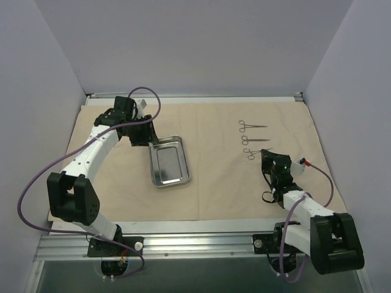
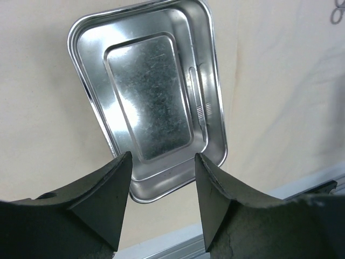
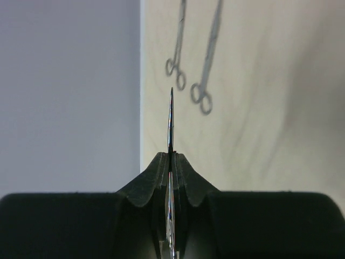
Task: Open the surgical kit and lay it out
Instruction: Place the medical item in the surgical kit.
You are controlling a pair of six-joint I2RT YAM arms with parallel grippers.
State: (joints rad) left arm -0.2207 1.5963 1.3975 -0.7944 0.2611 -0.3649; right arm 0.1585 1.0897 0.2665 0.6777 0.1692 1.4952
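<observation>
Lying between grey walls point(image 1: 183, 43), beige cloth point(image 1: 214, 183); left pincer point(image 2: 161, 162) released, right pincer point(image 3: 170, 156) grasping forceps point(image 3: 171, 118).

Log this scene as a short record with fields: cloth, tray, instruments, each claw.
cloth: beige wrap spread flat
tray: steel tray upright on the wrap, left of centre
laid out: two forceps side by side on the wrap, far right
left claw: open, near the tray's far end, holding nothing
right claw: shut on a third instrument, thin and pointed
</observation>
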